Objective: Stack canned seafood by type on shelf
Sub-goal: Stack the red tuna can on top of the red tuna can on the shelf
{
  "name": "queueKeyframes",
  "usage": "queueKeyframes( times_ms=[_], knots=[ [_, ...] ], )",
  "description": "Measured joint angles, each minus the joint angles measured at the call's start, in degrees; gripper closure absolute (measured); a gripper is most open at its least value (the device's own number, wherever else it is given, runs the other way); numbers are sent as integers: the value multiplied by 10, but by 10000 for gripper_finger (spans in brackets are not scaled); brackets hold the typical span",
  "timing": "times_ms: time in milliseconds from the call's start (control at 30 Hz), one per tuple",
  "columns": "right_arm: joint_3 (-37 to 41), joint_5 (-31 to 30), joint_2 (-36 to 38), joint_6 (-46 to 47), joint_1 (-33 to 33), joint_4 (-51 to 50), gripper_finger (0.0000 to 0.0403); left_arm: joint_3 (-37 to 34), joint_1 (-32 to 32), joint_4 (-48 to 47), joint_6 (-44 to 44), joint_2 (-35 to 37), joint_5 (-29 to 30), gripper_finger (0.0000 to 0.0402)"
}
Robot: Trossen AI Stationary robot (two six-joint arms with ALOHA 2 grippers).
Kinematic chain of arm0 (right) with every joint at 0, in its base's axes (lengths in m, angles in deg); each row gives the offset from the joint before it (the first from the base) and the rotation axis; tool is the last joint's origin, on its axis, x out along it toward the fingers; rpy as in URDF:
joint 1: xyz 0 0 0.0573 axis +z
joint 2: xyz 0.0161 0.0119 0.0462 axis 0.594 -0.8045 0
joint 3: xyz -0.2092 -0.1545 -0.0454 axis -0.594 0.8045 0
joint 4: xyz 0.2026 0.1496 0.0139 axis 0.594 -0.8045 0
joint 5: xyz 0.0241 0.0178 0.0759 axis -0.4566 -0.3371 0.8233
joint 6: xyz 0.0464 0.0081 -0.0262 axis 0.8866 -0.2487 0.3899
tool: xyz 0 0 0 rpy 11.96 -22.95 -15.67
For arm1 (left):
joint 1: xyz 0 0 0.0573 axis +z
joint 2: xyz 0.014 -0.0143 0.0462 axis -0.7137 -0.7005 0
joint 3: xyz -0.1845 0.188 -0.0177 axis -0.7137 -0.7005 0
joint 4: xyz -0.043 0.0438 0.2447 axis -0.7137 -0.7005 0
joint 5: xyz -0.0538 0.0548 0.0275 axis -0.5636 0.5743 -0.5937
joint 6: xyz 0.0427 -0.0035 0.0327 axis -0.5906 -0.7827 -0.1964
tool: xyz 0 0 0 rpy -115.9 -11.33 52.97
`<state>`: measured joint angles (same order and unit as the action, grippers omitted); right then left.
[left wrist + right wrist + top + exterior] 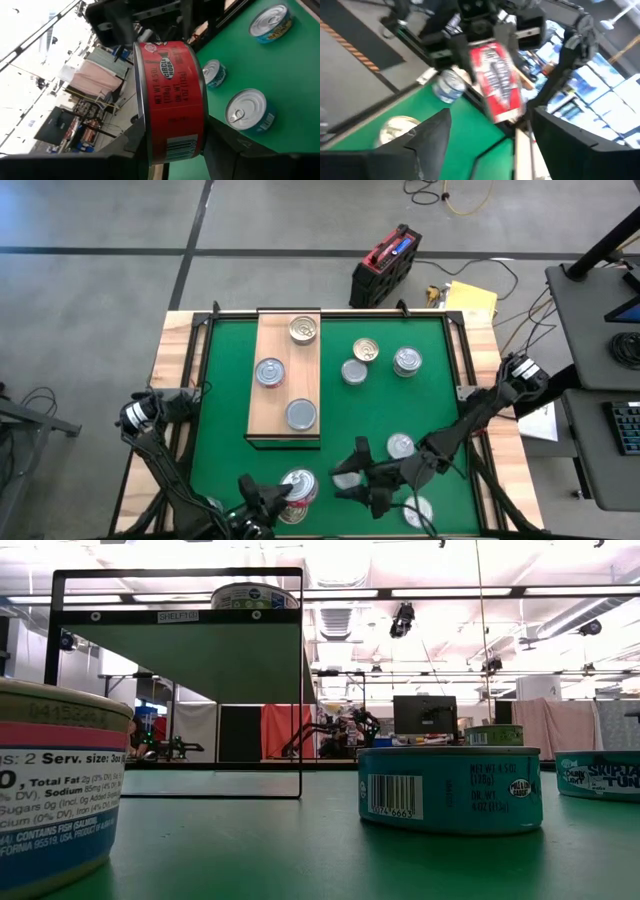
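Note:
My left gripper hangs over the near edge of the green mat, shut on a red-labelled can. My right gripper stands open just right of that can, level and pointing at it, touching nothing. In the right wrist view the red can shows beyond my spread fingers. The wooden shelf on the mat's far left bears three silver-lidded cans, each resting on its flat base. My left gripper pinches the red can between its two fingers. They lie against the can's two flat ends, near the rim closest to the wrist. The fingers come about level from the table's left. The can is lifted clear and held about level, lid up, its label wall showing.
Loose cans stand on the mat: three at the far right, others near my right arm. In the low view the shelf shows as a raised black frame, with cans close in front.

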<state>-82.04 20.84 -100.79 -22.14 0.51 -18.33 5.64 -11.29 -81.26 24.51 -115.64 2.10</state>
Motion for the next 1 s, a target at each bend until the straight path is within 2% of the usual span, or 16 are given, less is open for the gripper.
queueKeyframes(
  times_ms=[167,400,567,1000],
  knots=[
    [-54,-27,-29,-29,-1,-41,94,0,0,9,0,-10,-8,284],
    [-111,-27,-53,17,-7,-135,69,0,2,28,-1,-13,-7,284],
    [-133,-14,-67,13,-12,-145,82,0,2,46,-1,-13,-7,284],
    [-167,7,-105,-7,-17,-146,144,0,2,64,-4,-14,-10,284]
  ],
)
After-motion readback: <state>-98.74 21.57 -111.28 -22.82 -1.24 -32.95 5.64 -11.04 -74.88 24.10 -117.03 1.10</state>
